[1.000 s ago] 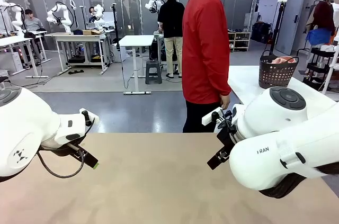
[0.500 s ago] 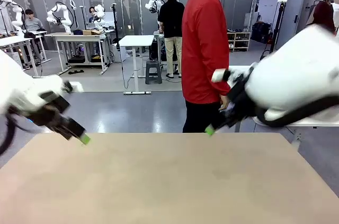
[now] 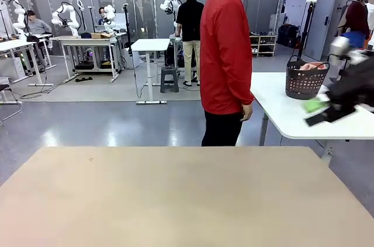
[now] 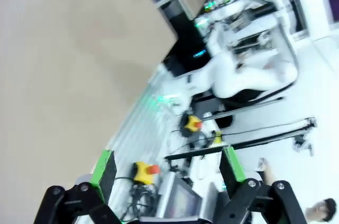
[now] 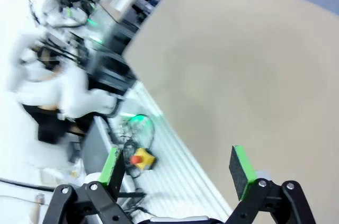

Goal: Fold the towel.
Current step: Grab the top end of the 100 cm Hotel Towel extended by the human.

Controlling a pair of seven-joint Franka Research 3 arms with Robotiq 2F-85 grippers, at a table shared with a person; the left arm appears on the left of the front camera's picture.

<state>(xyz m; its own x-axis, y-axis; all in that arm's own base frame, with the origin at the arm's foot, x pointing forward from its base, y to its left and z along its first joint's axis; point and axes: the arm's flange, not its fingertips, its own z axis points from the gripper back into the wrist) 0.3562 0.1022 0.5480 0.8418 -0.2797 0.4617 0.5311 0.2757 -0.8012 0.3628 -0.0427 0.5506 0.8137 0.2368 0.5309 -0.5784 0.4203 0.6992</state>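
A bit of salmon-pink cloth, the towel [image 3: 312, 65], shows above the rim of a dark perforated basket [image 3: 305, 82] on a white side table [image 3: 279, 105] at the far right. My right gripper [image 3: 322, 110] is a blurred shape in the air at the right edge, just below and right of the basket. In the right wrist view my right gripper [image 5: 176, 168] is open, with nothing between its green pads [image 5: 241, 170], over the tan table [image 5: 238, 65]. My left gripper [image 4: 168, 167] is also open with nothing held, beside the tan table's edge [image 4: 63, 49].
A person in a red jacket [image 3: 225, 54] stands side-on at the far edge of the tan table [image 3: 175, 200], next to the white side table. Yellow emergency-stop boxes [image 4: 144, 171] and cables lie on the ribbed metal ledge along the table's edge.
Both arms have swung up and outward from low over the tan table. The left arm has gone out of the front view; the right gripper has moved to the right edge by the basket.
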